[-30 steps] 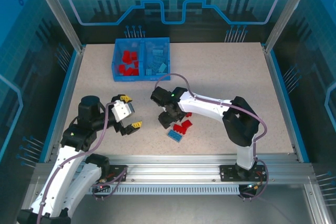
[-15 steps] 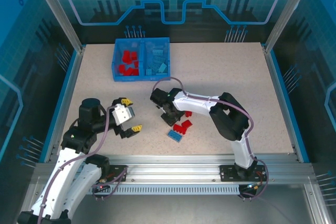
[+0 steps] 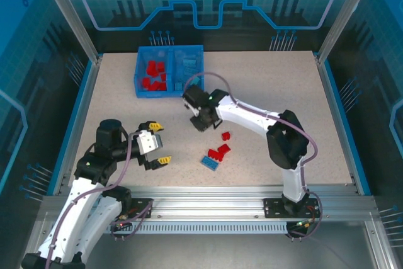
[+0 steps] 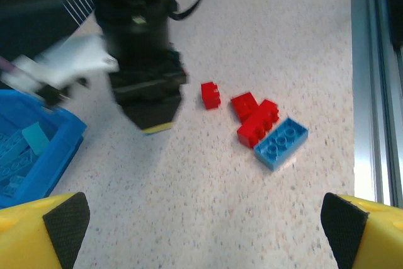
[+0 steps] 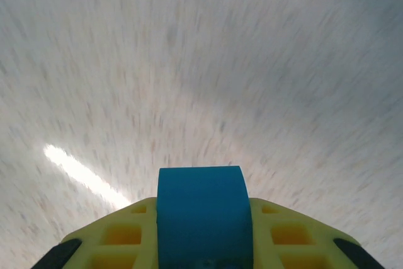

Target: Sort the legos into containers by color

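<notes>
The left claw [image 3: 158, 143] is held wide open above the desk [image 3: 283, 86]. Red bricks [image 3: 219, 150] and a loose blue brick [image 3: 210, 162] are laid just past it. A blue piece [image 5: 200, 212] is pinched in the right claw [image 3: 200, 121], near the bin [image 3: 165, 94].

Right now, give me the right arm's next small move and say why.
Probably swing the right pincer toward the bin's right compartment. It is shut on a blue brick and hangs over bare table short of the bin. That compartment holds blue bricks; the left compartment holds red bricks.
</notes>
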